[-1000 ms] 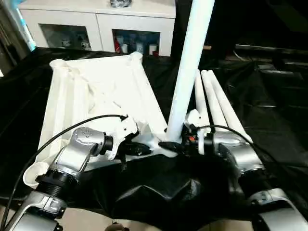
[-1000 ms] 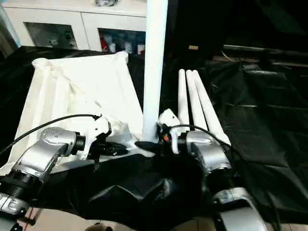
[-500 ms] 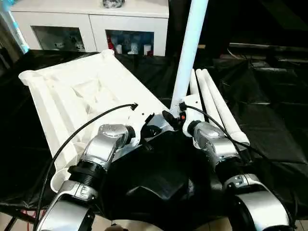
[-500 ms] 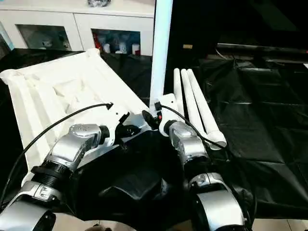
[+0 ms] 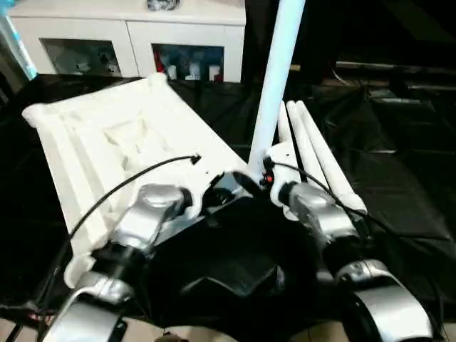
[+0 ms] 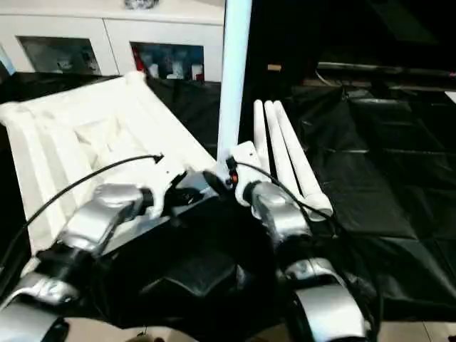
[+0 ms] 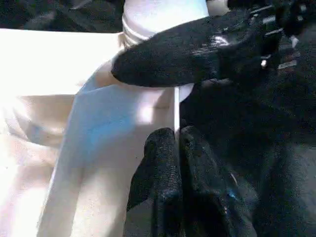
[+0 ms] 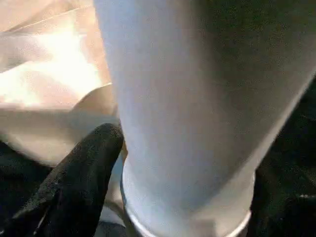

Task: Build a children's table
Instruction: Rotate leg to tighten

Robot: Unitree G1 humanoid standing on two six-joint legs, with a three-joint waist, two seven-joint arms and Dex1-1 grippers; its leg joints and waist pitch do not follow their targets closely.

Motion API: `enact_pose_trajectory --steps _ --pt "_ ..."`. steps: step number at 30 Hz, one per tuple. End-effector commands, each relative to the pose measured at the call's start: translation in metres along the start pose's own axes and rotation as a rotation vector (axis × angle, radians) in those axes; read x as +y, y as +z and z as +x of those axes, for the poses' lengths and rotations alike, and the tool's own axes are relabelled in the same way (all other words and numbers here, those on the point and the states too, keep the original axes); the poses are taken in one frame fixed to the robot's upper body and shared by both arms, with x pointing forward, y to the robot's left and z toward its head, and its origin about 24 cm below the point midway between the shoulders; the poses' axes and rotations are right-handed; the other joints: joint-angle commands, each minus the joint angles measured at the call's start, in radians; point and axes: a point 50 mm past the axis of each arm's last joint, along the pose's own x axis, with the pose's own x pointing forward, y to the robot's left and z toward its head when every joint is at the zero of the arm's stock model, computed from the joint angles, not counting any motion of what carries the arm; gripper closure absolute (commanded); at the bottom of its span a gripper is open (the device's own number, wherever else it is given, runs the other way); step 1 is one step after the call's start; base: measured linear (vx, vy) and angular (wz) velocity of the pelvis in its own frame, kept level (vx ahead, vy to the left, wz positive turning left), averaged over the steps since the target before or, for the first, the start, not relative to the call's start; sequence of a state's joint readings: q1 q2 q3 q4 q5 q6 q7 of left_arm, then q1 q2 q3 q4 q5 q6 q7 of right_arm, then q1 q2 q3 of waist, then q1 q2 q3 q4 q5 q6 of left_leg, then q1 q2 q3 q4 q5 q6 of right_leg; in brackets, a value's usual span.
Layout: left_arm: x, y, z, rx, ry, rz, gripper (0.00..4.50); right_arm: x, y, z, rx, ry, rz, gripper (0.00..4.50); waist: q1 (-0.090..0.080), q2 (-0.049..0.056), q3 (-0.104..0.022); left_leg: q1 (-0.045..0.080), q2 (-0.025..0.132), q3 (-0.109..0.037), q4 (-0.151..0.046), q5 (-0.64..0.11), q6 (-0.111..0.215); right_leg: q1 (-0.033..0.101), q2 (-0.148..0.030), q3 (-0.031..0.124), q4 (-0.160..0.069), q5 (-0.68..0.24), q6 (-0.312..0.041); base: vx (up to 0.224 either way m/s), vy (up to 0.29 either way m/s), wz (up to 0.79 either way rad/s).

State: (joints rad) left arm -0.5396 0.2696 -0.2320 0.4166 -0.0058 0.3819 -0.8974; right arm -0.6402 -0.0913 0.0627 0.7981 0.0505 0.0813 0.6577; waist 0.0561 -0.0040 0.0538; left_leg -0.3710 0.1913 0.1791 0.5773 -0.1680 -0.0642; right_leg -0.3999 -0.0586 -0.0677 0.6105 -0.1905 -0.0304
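The white tabletop (image 5: 107, 142) lies underside up on the black cloth, ribs showing. One white leg (image 5: 274, 78) stands upright in its near right corner socket. Three more legs (image 5: 320, 164) lie side by side to the right. My left gripper (image 7: 177, 148) is shut on the tabletop's thin rim just beside that corner. My right gripper (image 5: 251, 184) stands open around the base of the upright leg (image 8: 197, 98), one finger (image 8: 79, 182) close beside it. The same finger (image 7: 187, 49) crosses the leg's base in the left wrist view.
A white glass-door cabinet (image 5: 128, 43) stands behind the table on the left. Black cloth (image 5: 399, 185) covers the work surface, with folds bunched up close in front of me (image 5: 235, 271).
The tabletop has turned since one second ago, its far end swinging left, with my left gripper on the rim. Both arms reach further forward. The leg stays upright in its socket.
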Motion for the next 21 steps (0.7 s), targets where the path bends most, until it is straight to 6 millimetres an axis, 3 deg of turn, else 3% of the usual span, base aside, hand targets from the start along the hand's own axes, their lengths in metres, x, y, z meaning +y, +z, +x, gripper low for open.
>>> enact_pose_trajectory --steps 1,6,7,12,13,18,21 --pt "-0.014 0.012 0.002 -0.068 -0.147 0.065 4.5 0.013 -0.006 -0.003 0.027 0.159 -0.013 0.79 0.004 -0.001 -0.064 0.011 0.043 -0.012 -0.057 -0.184 0.065 0.056 -0.084 0.053 -0.074 -0.159 -0.2 0.0 0.0 0.0" --pt "-0.017 0.006 -0.011 -0.052 -0.263 0.087 4.5 0.015 -0.009 -0.022 0.077 0.364 -0.09 0.79 0.01 0.0 -0.063 0.014 0.045 -0.011 -0.059 -0.2 0.056 0.052 -0.083 0.053 -0.075 -0.188 -0.2 0.0 0.0 0.0" --pt "-0.018 0.004 -0.014 -0.038 -0.292 0.092 4.5 0.016 -0.011 -0.026 0.097 0.404 -0.106 0.79 0.013 -0.006 -0.062 0.012 0.045 -0.011 -0.059 -0.192 0.058 0.055 -0.082 0.053 -0.074 -0.184 -0.196 0.0 0.0 0.0" --pt "-0.019 -0.003 -0.021 -0.004 -0.346 0.097 4.5 0.019 -0.014 -0.032 0.13 0.483 -0.108 0.79 0.014 -0.004 -0.06 0.013 0.044 -0.012 -0.06 -0.208 0.052 0.05 -0.084 0.053 -0.079 -0.243 -0.189 0.0 0.0 0.0" --pt "-0.02 -0.004 -0.022 0.002 -0.359 0.095 4.5 0.019 -0.013 -0.033 0.127 0.491 -0.105 1.04 0.014 -0.004 -0.06 0.014 0.044 -0.012 -0.06 -0.21 0.048 0.05 -0.084 0.053 -0.079 -0.25 -0.187 0.0 0.0 0.0" --pt "-0.022 -0.005 -0.024 0.003 -0.379 0.088 4.5 0.024 -0.011 -0.035 0.109 0.528 -0.084 1.28 0.02 -0.004 -0.063 0.015 0.045 -0.011 -0.058 -0.177 0.054 0.05 -0.082 0.053 -0.073 -0.186 -0.199 0.0 0.0 0.0" --pt "-0.022 -0.004 -0.023 -0.006 -0.365 0.083 4.5 0.028 -0.013 -0.034 0.11 0.533 -0.074 1.53 0.024 -0.006 -0.063 0.014 0.043 -0.01 -0.058 -0.182 0.051 0.05 -0.083 0.053 -0.074 -0.2 -0.194 0.0 0.0 0.0"
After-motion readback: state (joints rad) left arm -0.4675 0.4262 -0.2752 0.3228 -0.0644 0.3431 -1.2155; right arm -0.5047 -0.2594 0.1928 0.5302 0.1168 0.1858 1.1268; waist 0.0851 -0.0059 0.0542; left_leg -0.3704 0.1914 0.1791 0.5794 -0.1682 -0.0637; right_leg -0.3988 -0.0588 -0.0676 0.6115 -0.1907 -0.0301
